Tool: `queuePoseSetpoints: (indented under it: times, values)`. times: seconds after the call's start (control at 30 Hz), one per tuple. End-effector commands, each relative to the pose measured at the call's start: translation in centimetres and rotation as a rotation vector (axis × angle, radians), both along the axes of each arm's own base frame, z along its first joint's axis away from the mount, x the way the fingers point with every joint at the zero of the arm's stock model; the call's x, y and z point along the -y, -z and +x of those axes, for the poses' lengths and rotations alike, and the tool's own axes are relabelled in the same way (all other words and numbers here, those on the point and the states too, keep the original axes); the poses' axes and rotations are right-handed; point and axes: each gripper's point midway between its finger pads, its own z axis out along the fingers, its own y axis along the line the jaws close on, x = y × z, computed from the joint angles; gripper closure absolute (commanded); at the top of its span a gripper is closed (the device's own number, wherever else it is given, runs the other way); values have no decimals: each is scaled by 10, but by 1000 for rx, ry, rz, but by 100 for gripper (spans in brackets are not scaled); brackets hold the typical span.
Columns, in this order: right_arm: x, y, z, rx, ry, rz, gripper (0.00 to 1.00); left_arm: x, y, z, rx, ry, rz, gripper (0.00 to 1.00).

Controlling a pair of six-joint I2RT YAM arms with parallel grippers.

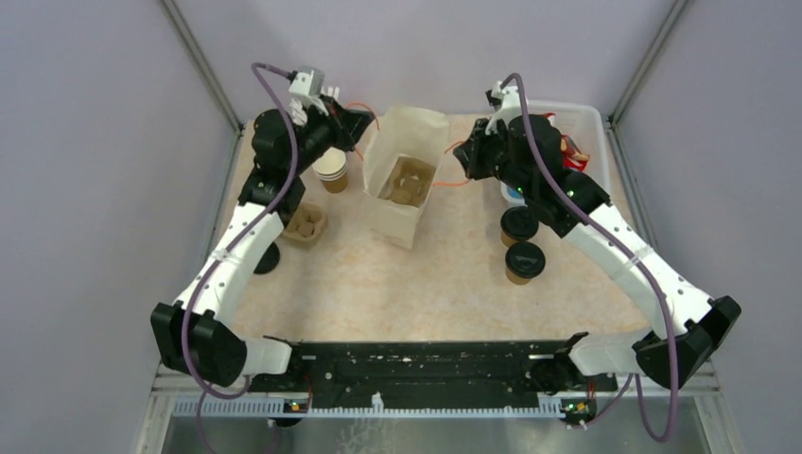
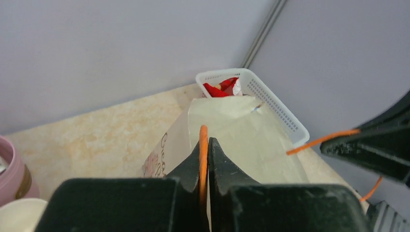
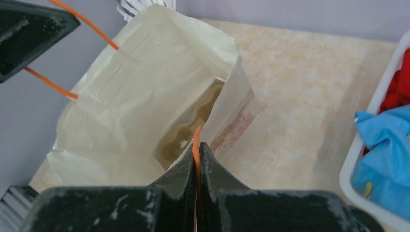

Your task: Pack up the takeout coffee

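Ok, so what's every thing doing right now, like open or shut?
Paper bag: upright, mouth open, brown tray inside.
Left gripper: shut on one orange handle.
Right gripper: shut on the other orange handle.
Far lidded cup: upright, lid on, outside the bag.
Near lidded cup: upright, lid on, outside the bag.
Stacked cups: upright, lidless.
Spare tray: empty.

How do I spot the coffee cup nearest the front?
Find the open paper bag mid-table. To its right stand two short brown cups; pick the nearer cup. Unlike the lidless stack left of the bag, it wears a black lid.
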Motion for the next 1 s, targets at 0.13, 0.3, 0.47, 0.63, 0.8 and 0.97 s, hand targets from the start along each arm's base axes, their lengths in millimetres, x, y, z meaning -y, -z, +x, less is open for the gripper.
queuePoseSetpoints:
  times: [0.13, 0.3, 0.47, 0.63, 0.8, 0.97]
  values:
    - [3, 41, -21, -365, 76, 27, 97, -12, 67, 10, -518, -127, 72, 68]
    - [0, 47, -19, -437, 86, -28, 94, -19, 102, 11, -662, -154, 198, 46]
    - [-2, 52, -23, -504, 76, -66, 75, -12, 117, -11, -701, -87, 258, 29]
    - [-9, 48, -26, -539, 29, -98, 40, -4, 95, -33, -628, -64, 269, 6]
    - [-19, 50, -25, -574, -10, -141, 20, -8, 80, -43, -651, -93, 221, 5]
    - [-38, 67, -13, -634, 32, -170, 11, -10, 100, -47, -750, -118, 220, 8]
